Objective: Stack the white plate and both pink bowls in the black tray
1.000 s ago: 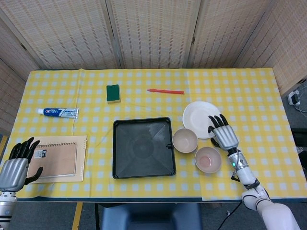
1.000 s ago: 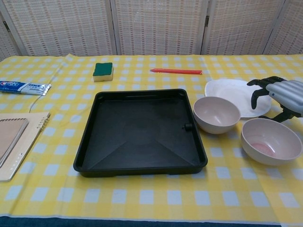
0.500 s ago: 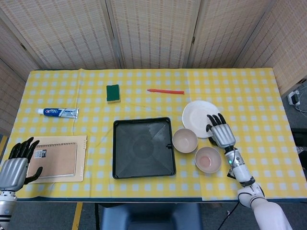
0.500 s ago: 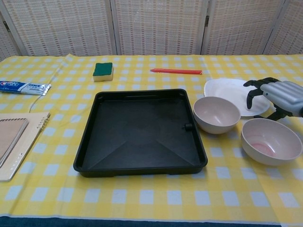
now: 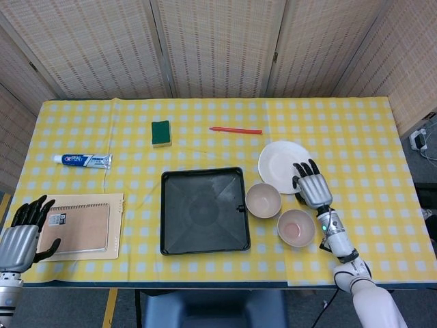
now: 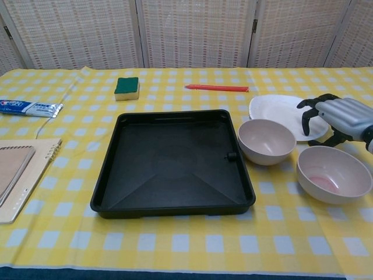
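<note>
Right hand [image 6: 338, 116] and white plate [image 6: 280, 109] shifted left

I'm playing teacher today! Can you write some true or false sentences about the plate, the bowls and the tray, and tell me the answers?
1. The black tray has nothing in it. True.
2. One pink bowl sits inside the other. False: the two pink bowls stand apart on the tablecloth, side by side.
3. The right hand is over the near edge of the white plate. True; its fingers touch the plate.
4. The green sponge lies on the white plate. False: it lies on the cloth beyond the tray, far from the plate.
5. The left hand holds the toothpaste. False: it is by the notebook, holding nothing.
</note>
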You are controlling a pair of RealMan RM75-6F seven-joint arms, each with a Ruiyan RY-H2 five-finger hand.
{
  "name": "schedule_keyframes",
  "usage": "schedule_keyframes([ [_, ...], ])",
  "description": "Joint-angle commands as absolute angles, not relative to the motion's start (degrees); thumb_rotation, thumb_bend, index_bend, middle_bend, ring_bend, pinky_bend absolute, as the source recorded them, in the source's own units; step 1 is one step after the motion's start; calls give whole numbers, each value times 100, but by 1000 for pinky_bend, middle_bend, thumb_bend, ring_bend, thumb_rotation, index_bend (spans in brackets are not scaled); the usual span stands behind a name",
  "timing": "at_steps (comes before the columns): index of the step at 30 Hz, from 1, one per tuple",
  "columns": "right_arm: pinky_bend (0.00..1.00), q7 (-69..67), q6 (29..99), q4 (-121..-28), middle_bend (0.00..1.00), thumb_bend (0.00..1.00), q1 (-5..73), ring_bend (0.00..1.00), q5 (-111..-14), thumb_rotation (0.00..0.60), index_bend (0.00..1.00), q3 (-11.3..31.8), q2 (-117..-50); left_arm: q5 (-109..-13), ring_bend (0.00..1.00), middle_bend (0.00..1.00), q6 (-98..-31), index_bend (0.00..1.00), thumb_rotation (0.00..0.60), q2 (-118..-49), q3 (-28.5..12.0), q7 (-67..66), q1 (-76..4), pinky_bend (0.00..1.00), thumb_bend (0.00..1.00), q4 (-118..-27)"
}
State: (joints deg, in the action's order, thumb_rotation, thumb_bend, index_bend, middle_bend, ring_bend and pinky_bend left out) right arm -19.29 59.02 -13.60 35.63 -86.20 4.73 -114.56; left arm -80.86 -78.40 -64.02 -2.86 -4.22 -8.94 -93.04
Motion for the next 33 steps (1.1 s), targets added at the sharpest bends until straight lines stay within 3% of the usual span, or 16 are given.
schedule_keyframes([
  [1,0,-1951,5887,-1341,165,382,3587,123,-8606,600,556,478,-11474,-8056,0,0,-7808,0,600,-6395,-289,-416,-903,0,362,-9295],
  [10,0,-1911,5718,-1259,167,387,3703,126,-8526,600,563,527,-11534,-8098,0,0,-7657,0,600,-6317,-244,-172,-951,0,322,-9305],
  [16,0,-1861,5686,-1215,192,520,3772,143,-8497,600,611,550,-11593,-8045,0,0,-7703,0,600,-6332,-276,-195,-935,0,319,-9274],
  [21,7,-1796,5655,-1144,224,549,3859,168,-8440,600,647,603,-11671,-8029,0,0,-7780,0,600,-6362,-299,-273,-915,0,320,-9256],
  [33,49,-2166,6814,-1277,265,552,3607,211,-8436,600,689,669,-11465,-8106,0,0,-7885,0,600,-6353,-289,-255,-877,0,320,-9267],
])
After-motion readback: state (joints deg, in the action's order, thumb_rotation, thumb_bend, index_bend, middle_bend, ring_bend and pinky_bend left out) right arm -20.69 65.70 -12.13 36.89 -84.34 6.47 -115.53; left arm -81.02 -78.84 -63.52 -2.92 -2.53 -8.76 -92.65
